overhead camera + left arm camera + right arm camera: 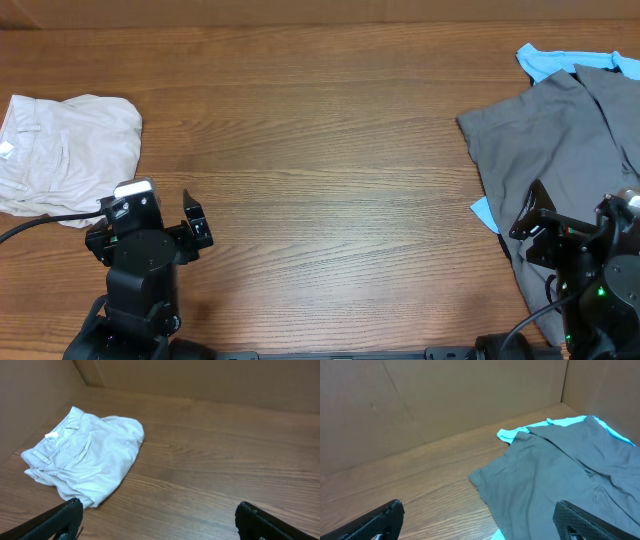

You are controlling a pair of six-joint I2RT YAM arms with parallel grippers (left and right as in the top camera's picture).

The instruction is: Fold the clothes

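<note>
The pale beige shorts (65, 150) lie in a folded, bunched heap at the table's far left, with a small white label at their left edge. In the left wrist view the shorts (85, 457) lie ahead and to the left, with the waistband at the left. My left gripper (147, 232) is open and empty just right of and in front of the shorts, not touching them; its fingers frame bare wood in the left wrist view (159, 510). My right gripper (578, 215) is open and empty at the right front, also shown in the right wrist view (479, 510).
A grey garment (560, 130) lies spread at the right edge over a light blue garment (550, 60); both show in the right wrist view, grey (560, 465) and blue (520, 432). Brown walls (445, 400) bound the wooden table (320, 150) at the back.
</note>
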